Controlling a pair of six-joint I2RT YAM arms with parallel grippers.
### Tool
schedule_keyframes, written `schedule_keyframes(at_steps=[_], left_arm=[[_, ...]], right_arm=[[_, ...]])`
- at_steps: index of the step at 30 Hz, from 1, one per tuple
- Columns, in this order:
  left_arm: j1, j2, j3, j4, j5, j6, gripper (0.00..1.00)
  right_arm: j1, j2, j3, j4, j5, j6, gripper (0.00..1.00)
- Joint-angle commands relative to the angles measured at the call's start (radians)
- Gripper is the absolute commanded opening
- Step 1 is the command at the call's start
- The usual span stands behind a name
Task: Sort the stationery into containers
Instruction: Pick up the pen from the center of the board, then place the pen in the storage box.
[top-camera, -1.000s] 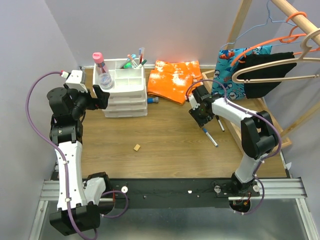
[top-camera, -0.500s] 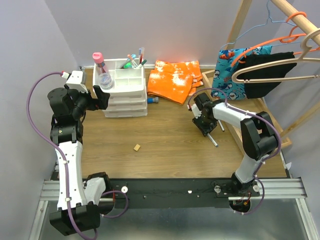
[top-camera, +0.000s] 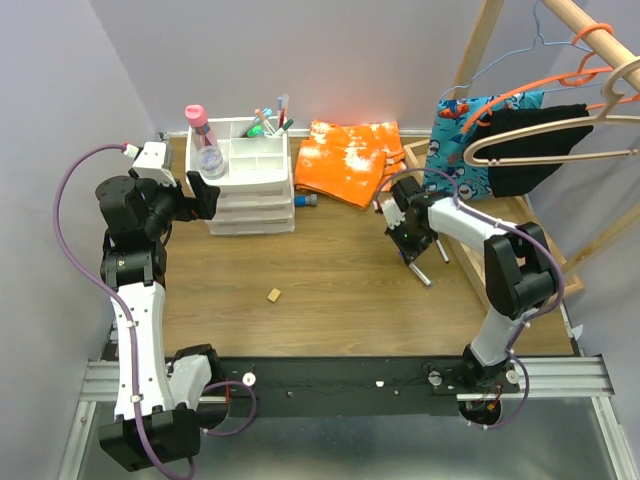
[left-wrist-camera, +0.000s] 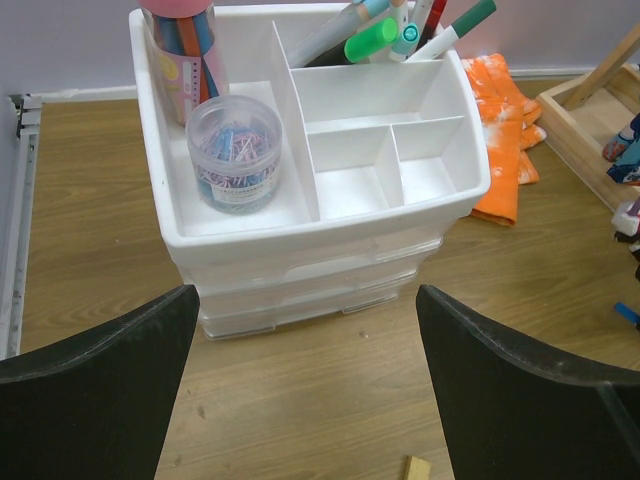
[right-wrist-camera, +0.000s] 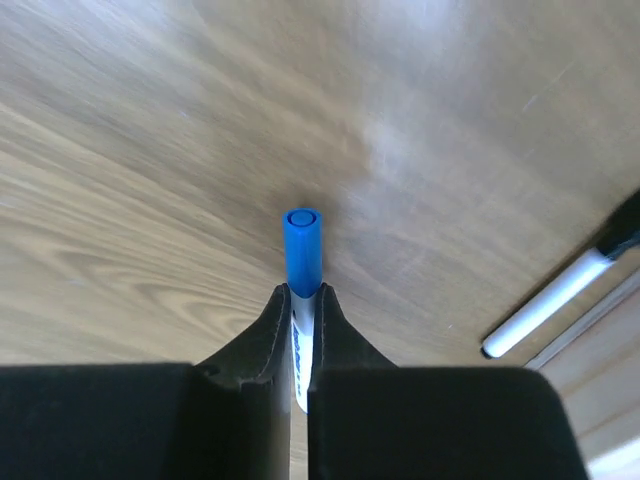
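my right tool (right-wrist-camera: 302, 292) clenched on blue-capped pen (right-wrist-camera: 302, 245), cap poking out past its tips, second pen (right-wrist-camera: 555, 305) on counter (right-wrist-camera: 150, 150) to its right, my left tool (left-wrist-camera: 305, 295) released wide, drawer unit (left-wrist-camera: 330, 245) straight ahead of it

The wooden surface (top-camera: 340, 270) fills the middle of the top view. At its upper left stands the white drawer unit (top-camera: 250, 190), with a blue-capped tube (top-camera: 307, 202) just beside its right foot. An orange cloth (top-camera: 350, 160) lies at upper centre and a wooden tray (left-wrist-camera: 585, 120) at the right (only partly seen). A white pen (top-camera: 441, 248) lies near the tray, and a small tan block (top-camera: 273, 295) sits left of centre.
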Motion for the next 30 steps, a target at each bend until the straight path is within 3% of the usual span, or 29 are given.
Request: schedule_keyframes(at_steps=[1, 4, 8, 11, 14, 15, 18, 24, 30], left_arm=[[0.001, -0.013, 0.011, 0.007, 0.012, 0.005, 0.99], [0.001, -0.005, 0.019, 0.008, 0.017, 0.003, 0.99], [0.002, 0.007, 0.025, 0.024, 0.022, -0.008, 0.99], [0.004, 0.01, 0.031, 0.027, 0.019, -0.006, 0.99], [0.007, 0.016, 0.034, 0.025, 0.019, -0.003, 0.99], [0.007, 0.018, 0.034, 0.027, 0.019, -0.003, 0.99], [0.008, 0.019, 0.034, 0.025, 0.02, -0.003, 0.99], [0.01, 0.013, 0.036, -0.001, 0.008, 0.026, 0.99], [0.01, 0.008, 0.028, -0.021, -0.003, 0.044, 0.99]], right_arm=[[0.022, -0.028, 0.293, -0.079, -0.179, 0.024, 0.01], [0.052, -0.018, 0.474, -0.164, -0.291, 0.045, 0.01], [0.056, -0.031, 0.704, -0.13, -0.434, 0.125, 0.01], [0.053, -0.083, 0.726, 0.055, -0.504, 0.211, 0.01], [0.057, -0.177, 0.604, 0.435, -0.552, 0.323, 0.01], [0.063, -0.198, 0.552, 0.662, -0.54, 0.344, 0.01], [0.115, -0.19, 0.461, 0.973, -0.447, 0.378, 0.01], [0.184, -0.045, 0.541, 1.258, -0.37, 0.441, 0.01], [0.24, 0.142, 0.694, 1.34, -0.324, 0.412, 0.01]])
